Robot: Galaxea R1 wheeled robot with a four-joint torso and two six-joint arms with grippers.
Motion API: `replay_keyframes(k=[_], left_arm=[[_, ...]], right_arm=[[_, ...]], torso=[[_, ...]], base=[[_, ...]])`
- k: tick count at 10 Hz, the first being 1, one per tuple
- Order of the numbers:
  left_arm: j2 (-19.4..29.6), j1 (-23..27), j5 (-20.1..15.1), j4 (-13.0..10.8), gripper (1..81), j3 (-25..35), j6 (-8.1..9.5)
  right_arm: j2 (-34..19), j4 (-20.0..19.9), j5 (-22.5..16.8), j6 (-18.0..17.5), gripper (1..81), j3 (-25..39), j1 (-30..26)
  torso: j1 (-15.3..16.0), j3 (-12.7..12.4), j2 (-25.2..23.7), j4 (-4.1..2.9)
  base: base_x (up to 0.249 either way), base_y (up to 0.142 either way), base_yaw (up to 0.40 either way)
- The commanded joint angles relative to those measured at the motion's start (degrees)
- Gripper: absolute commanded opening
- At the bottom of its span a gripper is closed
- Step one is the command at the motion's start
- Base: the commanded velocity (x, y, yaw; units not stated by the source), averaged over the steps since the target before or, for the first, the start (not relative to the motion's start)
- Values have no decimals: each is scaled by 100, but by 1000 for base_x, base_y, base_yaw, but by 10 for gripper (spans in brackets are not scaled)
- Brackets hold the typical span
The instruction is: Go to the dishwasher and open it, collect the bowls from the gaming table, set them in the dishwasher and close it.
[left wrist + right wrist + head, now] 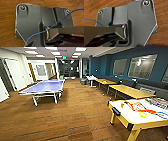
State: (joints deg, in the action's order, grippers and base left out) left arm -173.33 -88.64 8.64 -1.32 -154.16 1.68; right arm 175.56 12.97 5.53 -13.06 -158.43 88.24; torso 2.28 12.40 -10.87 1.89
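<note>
The head view looks across a large room with a brown wood-plank floor (75, 112). The gaming table (140, 113) stands at the lower right of that view, close to the robot: yellow sides and legs, a white top with orange-red markings, and a dark slot in its near end. Some colourful items lie on the far right part of its top, too blurred to make out.

A blue ping-pong table (45, 87) stands well apart from it on the left side of the room. Along the dark teal wall (105, 64) on the right runs a row of wooden desks (130, 90), with a dark bin (83, 81) near the far end of the row. White doors (15, 72) line the left wall.

Both wrist views look down at the same wood floor past the robot's dark plate. A thin blue cable (50, 28) crosses the left wrist view. Whether either hand is apart or together I cannot tell.
</note>
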Motion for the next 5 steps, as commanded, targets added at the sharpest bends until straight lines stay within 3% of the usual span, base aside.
replay_keyframes(k=[1,3,5], left_arm=[[-1,219,-302,-35,811,18,8],[-1,219,-302,-44,811,18,8],[-1,228,-319,-44,811,18,8]], right_arm=[[17,12,-281,31,811,-12,-240],[17,12,-290,31,811,-12,-249],[17,12,-290,31,811,-12,-258]], torso=[[0,0,0,0],[0,2,0,0],[7,2,6,0]], base=[[167,0,0],[130,0,0],[0,0,0]])
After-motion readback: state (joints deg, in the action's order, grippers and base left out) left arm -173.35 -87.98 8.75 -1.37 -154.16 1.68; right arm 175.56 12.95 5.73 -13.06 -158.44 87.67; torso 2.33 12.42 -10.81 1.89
